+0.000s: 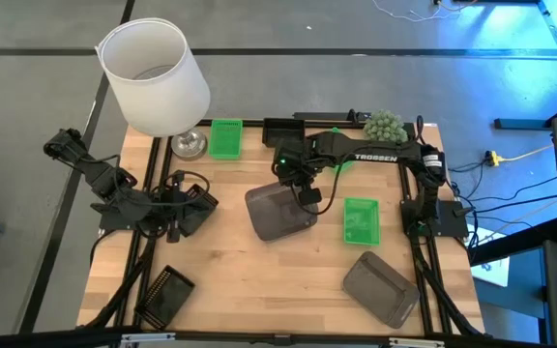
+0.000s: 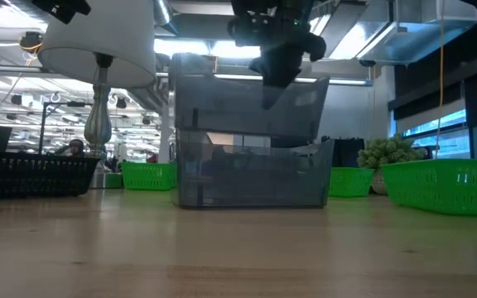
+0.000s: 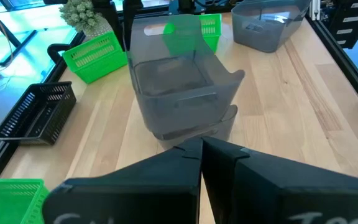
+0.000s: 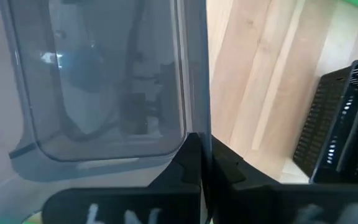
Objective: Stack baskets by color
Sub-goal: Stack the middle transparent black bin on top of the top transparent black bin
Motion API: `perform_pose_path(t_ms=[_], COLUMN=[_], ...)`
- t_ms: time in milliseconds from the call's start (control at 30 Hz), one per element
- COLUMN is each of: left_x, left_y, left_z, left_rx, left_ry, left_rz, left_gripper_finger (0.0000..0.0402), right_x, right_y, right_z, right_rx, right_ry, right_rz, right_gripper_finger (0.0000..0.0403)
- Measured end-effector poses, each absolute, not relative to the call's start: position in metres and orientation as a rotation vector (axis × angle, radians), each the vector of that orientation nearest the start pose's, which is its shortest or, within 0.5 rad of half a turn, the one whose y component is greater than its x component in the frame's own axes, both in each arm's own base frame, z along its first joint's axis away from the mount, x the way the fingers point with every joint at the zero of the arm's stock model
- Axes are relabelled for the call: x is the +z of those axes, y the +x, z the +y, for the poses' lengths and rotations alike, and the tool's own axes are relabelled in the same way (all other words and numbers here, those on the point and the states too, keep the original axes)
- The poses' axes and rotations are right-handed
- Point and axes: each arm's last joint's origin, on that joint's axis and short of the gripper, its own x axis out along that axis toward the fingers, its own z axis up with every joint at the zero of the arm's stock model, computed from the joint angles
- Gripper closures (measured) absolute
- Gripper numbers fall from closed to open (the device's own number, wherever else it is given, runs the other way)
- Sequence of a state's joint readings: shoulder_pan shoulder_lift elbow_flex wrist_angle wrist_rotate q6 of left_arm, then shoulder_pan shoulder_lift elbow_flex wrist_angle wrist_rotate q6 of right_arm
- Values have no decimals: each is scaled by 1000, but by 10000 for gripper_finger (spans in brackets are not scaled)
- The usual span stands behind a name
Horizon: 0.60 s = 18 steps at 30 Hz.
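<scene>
- Matte black jointed right arm is showing white "TROSSEN" lettering and a glowing green light.
- Matte black left arm is trailing looped black cables.

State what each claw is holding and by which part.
The right claw pinches the rim of a smoky grey basket, nested tilted in another grey basket at mid-table. The left claw is shut on nothing.

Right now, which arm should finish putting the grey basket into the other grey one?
Right. Its claw is shut on the top grey basket's rim, over the lower one. The left claw waits aside, shut.
</scene>
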<state>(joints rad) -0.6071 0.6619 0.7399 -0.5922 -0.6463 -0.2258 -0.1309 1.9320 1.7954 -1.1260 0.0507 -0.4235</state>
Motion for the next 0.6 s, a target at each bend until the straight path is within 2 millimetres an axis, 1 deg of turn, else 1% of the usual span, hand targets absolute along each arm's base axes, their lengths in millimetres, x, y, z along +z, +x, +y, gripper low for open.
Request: perform_pose_path(t_ms=[400, 600], left_x=[300, 300], left_y=[117, 117], left_z=[-60, -60], left_rx=[84, 84], left_ry=[80, 80], left_rz=[408, 409], left_gripper_finger=[401, 401], right_x=[278, 269], right_y=[391, 394], right_z=[-53, -52], right_rx=[105, 132], right_ry=[-286, -264], right_rz=[1311, 1331], right_gripper_finger=[403, 403])
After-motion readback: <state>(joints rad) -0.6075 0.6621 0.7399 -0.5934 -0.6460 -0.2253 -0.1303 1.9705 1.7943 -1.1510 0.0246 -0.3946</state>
